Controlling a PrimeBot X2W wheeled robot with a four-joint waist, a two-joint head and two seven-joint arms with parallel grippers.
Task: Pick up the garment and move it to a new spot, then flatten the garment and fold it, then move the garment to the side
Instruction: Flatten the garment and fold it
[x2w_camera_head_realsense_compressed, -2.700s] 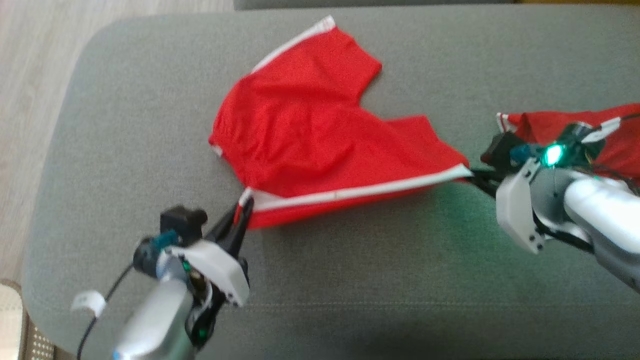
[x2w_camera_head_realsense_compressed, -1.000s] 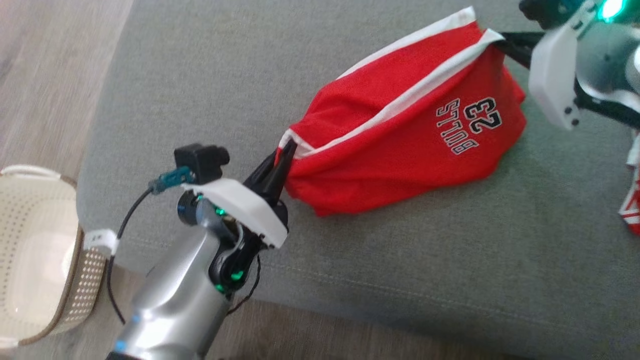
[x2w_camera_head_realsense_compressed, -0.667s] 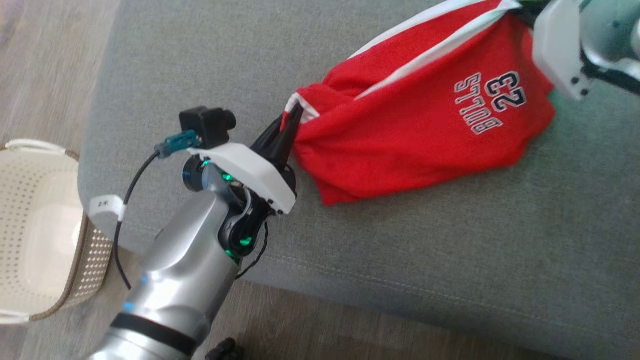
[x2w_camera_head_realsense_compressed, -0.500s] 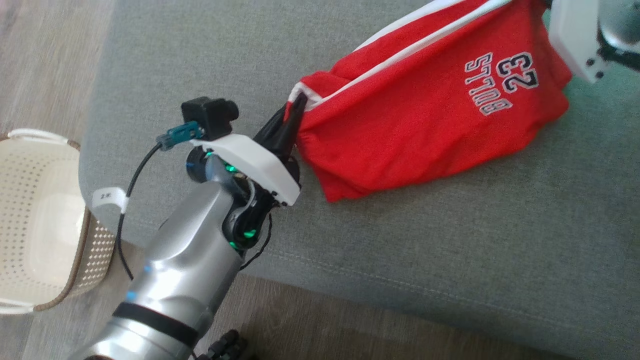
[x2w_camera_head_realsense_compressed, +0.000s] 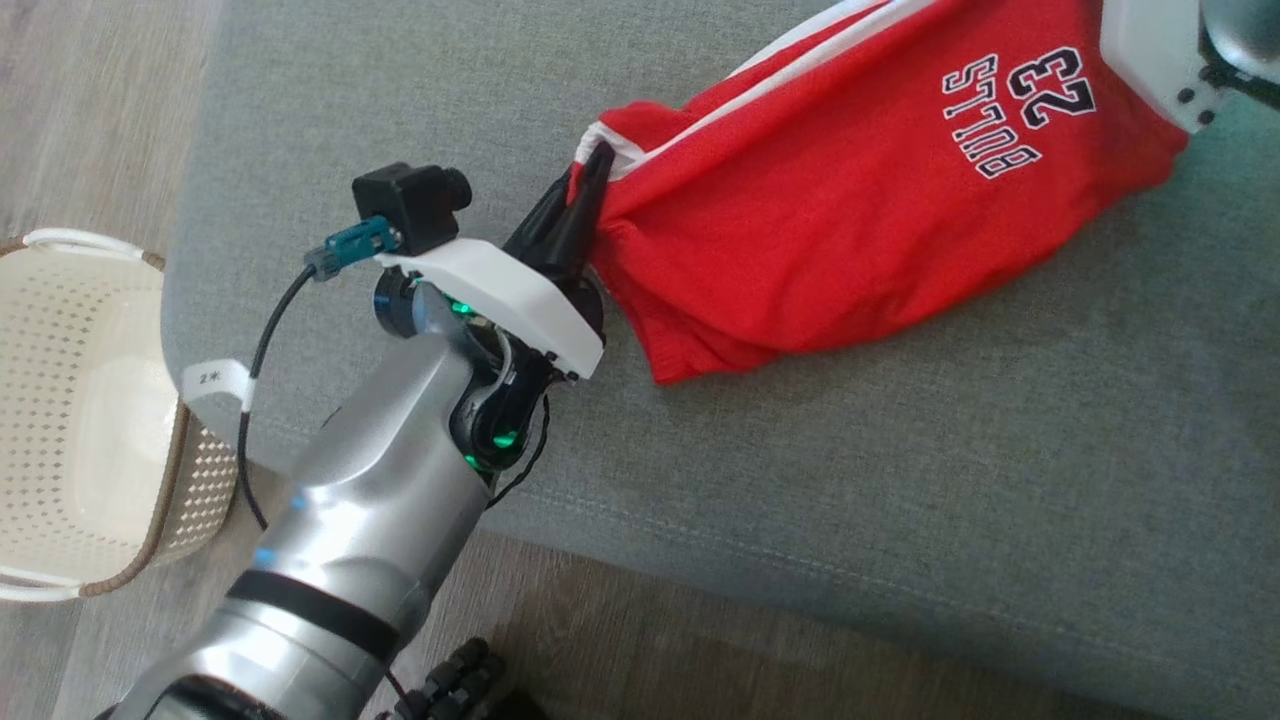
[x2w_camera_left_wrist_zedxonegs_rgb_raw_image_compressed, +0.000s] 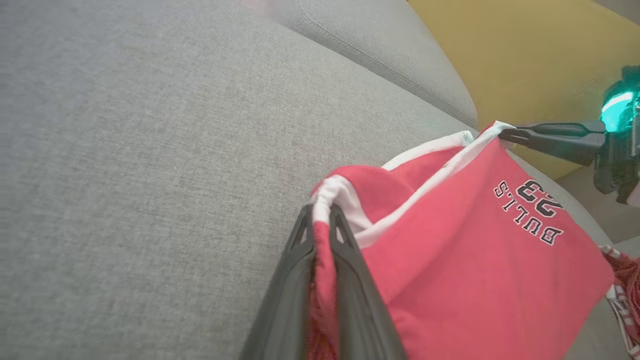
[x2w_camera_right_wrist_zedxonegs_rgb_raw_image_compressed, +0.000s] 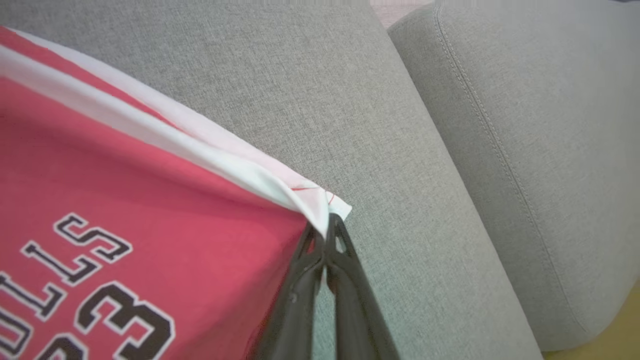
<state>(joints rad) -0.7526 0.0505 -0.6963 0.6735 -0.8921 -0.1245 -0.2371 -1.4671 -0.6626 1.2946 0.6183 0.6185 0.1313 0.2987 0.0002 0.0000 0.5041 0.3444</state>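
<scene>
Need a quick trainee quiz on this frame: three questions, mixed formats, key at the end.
1. True or false: the left gripper and the right gripper are each shut on the garment.
2. What stands on the floor beside the sofa? A) basket B) chair C) cardboard box
3. Fill in: the number printed on the garment is ___.

Key: 1 true; 2 A; 3 23

A grey fabric sofa cushion carries the work. The garment sags onto it along its lower fold, lettering facing up. On the wooden floor stands a pale perforated basket — just beside the cushion's left end.
</scene>
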